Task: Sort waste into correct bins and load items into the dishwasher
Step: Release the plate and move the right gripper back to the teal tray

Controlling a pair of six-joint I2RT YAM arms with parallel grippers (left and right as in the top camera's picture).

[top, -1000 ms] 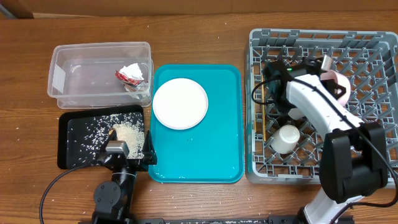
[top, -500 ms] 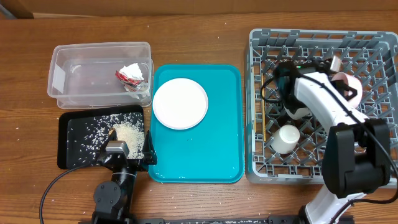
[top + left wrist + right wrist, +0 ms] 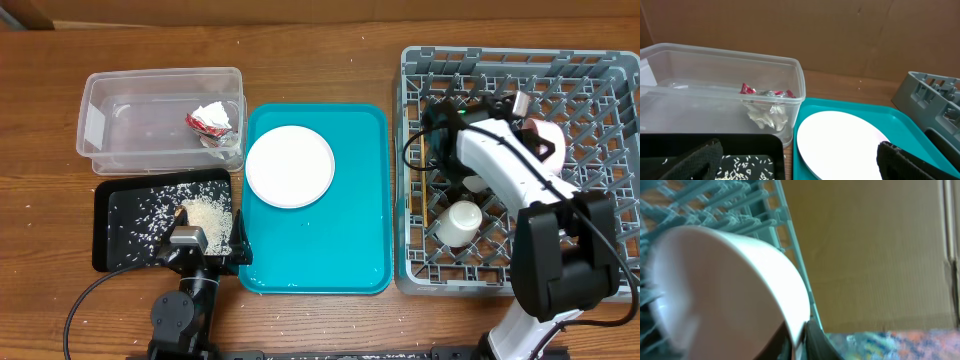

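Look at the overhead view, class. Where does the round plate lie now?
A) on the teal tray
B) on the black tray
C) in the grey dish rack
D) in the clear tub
A: the plate lies flat on the teal tray, between the clear tub and the grey rack.

Cup (image 3: pixel 458 222) crowds the rack (image 3: pixel 612 60); teal tray's (image 3: pixel 320 255) near half lies open.

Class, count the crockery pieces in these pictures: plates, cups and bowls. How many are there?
3. The plate lies on the teal tray; the cup and the bowl are in the dish rack. The right arm may hide others.
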